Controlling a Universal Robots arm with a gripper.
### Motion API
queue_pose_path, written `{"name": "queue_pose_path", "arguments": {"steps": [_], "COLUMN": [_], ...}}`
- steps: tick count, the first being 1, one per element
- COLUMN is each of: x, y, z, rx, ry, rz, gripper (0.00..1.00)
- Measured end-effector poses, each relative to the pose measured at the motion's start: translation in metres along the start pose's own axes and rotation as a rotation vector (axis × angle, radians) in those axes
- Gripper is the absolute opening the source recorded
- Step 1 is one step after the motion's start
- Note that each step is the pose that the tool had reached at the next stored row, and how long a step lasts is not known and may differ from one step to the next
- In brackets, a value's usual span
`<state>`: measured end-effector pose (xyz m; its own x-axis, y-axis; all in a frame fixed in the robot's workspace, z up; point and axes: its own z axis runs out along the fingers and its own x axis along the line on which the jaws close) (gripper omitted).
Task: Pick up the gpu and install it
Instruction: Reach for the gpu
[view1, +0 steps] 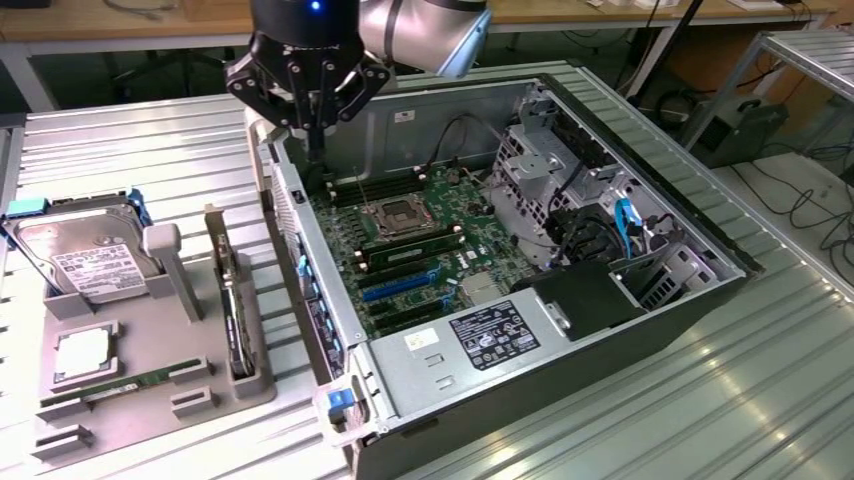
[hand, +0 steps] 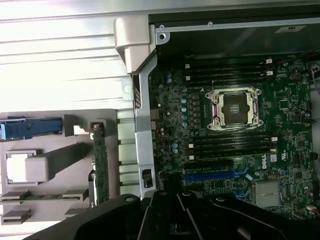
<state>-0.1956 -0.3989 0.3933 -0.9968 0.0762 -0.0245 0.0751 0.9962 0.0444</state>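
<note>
Jaws closed over PC case (view1: 414, 125); gpu (view1: 238, 305) upright in tray (view1: 154, 335).

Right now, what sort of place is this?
Probably a robotics lab or workshop bench for PC assembly: an open desktop tower with its motherboard exposed, a grey fixture tray holding a hard drive, and a robot arm overhead.

Arm (view1: 424, 30) at 12 o'clock of exterior view, wrist vertical, gripper (view1: 318, 122) pointing down, jaws closed together.

Motherboard (hand: 290, 150) with central processor socket (hand: 234, 107), gpu (hand: 100, 165) edge-up in grey tray (hand: 50, 145)
</note>
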Motion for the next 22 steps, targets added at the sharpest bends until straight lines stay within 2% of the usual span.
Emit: {"name": "queue_pose_path", "arguments": {"steps": [22], "x": [0.0088], "y": [-0.0007], "z": [-0.0003], "rx": [0.0000], "ry": [0.0000], "rz": [0.000], "gripper": [0.11]}}
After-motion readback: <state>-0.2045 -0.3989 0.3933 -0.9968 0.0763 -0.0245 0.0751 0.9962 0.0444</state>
